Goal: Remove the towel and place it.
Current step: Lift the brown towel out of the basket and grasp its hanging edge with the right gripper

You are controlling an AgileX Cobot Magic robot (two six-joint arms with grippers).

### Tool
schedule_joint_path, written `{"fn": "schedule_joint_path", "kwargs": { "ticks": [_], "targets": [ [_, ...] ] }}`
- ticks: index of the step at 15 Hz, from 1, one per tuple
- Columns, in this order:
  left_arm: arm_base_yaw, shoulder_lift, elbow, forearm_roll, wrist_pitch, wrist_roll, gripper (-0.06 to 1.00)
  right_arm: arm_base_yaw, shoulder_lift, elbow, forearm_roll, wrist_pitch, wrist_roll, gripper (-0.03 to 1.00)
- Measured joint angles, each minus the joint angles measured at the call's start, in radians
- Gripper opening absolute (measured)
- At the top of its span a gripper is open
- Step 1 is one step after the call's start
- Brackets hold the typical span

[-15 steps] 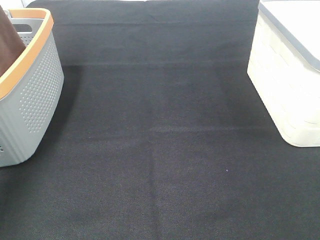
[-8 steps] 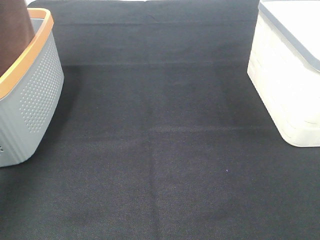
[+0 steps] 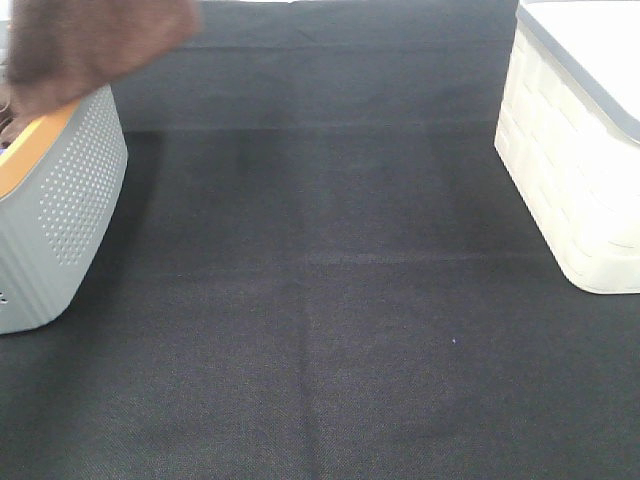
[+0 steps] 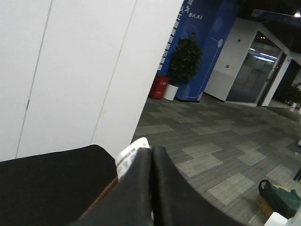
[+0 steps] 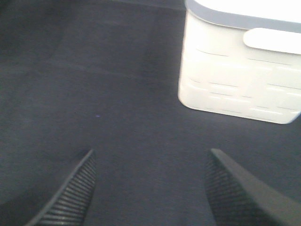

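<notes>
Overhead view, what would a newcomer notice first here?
The reddish-brown towel, blurred, hangs over the grey basket at the far left. Next come the white bin at the right edge and the wide black mat between them. The left gripper is shut on the towel.

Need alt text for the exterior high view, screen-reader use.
A blurred reddish-brown towel hangs over the top of a grey perforated basket with an orange rim, at the far left. A black cloth table fills the rest, with a white lidded bin at the right edge.
</notes>
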Motion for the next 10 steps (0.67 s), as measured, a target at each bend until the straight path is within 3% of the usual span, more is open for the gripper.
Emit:
{"fn": "schedule_joint_path", "kwargs": {
  "ticks": [2, 6, 10],
  "targets": [
    [-0.096, 0.001, 0.000, 0.075, -0.016, 0.011, 0.00, 0.000, 0.000, 0.000, 0.093, -0.011, 0.000, 0.63],
    [-0.186, 0.050, -0.003, 0.123, 0.000, 0.015, 0.00, 0.000, 0.140, -0.008, 0.264, -0.111, -0.068, 0.62],
    [-0.201, 0.075, -0.003, 0.133, 0.101, 0.024, 0.00, 0.000, 0.353, -0.008, 0.581, -0.238, -0.315, 0.62]
  ]
}}
